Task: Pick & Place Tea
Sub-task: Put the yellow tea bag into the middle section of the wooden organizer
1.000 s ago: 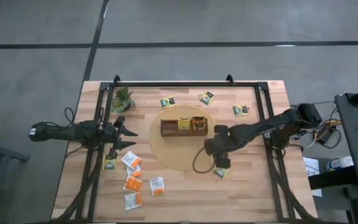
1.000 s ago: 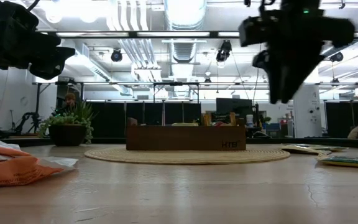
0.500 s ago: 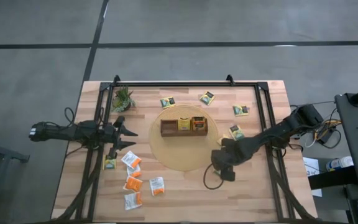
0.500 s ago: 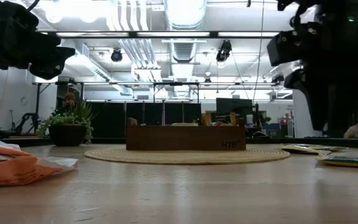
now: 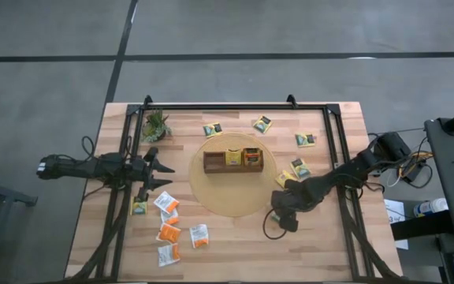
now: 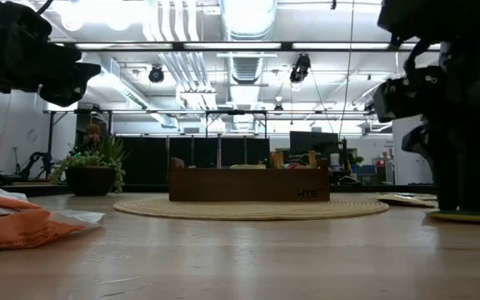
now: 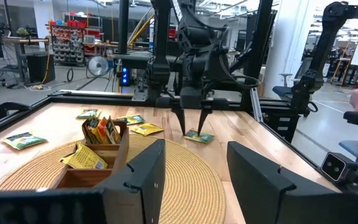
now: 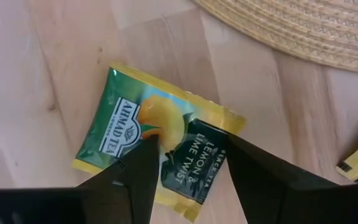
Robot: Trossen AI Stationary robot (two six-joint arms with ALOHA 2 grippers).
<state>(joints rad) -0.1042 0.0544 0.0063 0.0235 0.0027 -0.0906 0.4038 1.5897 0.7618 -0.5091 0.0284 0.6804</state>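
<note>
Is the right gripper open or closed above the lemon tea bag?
Open. The right gripper has its two fingers spread apart over the lemon tea bag, which lies flat on the table, not yet gripped.

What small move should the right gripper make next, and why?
Probably close the fingers. The right gripper is low over the flat green and yellow tea sachet lying on the light wooden table, with its open dark fingers straddling the sachet's middle. The left gripper waits apart.

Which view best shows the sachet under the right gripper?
The right wrist view: the green-and-yellow sachet shows large, label readable, between the right gripper's open fingers. The left wrist view shows it small beneath the fingertips. The low view shows only its edge; in the high view the arm hides it.
</note>
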